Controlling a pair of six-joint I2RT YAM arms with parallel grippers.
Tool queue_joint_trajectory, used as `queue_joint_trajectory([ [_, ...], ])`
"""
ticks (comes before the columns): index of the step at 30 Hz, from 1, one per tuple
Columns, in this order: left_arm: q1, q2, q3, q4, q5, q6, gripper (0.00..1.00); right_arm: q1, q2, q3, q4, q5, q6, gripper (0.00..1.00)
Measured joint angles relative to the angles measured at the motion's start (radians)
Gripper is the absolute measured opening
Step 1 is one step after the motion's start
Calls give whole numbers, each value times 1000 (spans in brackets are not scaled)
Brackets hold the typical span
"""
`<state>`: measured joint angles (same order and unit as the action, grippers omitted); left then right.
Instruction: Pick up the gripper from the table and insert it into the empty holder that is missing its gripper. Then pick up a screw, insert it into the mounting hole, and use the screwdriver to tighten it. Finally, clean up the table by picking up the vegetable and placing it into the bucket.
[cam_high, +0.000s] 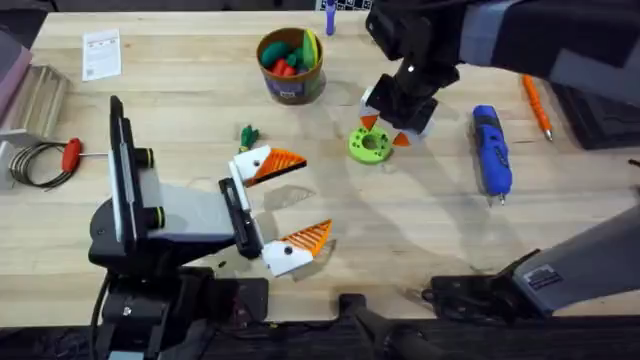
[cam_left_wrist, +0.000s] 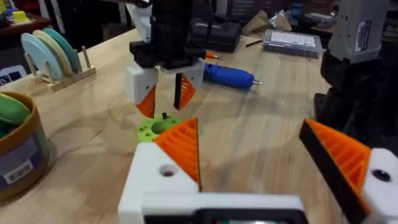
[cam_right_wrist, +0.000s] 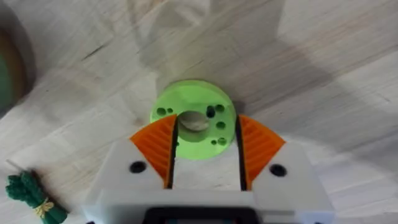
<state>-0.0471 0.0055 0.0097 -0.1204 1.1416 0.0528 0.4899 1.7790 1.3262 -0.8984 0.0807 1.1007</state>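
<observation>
The vegetable (cam_high: 248, 135) lies on the table (cam_high: 420, 240) between the bucket (cam_high: 291, 66) and the wide-open left gripper (cam_high: 290, 200). The right gripper (cam_high: 385, 131) hangs parted over the green disc (cam_high: 371, 145), the screwdriver (cam_high: 491, 150) nearby.

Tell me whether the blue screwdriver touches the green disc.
Apart. The overhead view shows bare table between the screwdriver and the green disc.
</observation>
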Motion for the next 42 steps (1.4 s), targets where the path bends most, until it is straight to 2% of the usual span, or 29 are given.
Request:
queue_joint_trajectory([
  [7, 0, 0, 0, 0, 0, 0, 985, 0, 14, 0, 15, 0, 0, 476],
  [18, 0, 0, 0, 0, 0, 0, 985, -1, 19, 0, 15, 1, 0, 452],
  [34, 0, 0, 0, 0, 0, 0, 985, -3, 45, 0, 15, 1, -1, 361],
  [38, 0, 0, 0, 0, 0, 0, 985, -4, 51, -1, 17, 1, -1, 303],
  [42, 0, 0, 0, 0, 0, 0, 985, -5, 51, -1, 18, 1, -1, 293],
])
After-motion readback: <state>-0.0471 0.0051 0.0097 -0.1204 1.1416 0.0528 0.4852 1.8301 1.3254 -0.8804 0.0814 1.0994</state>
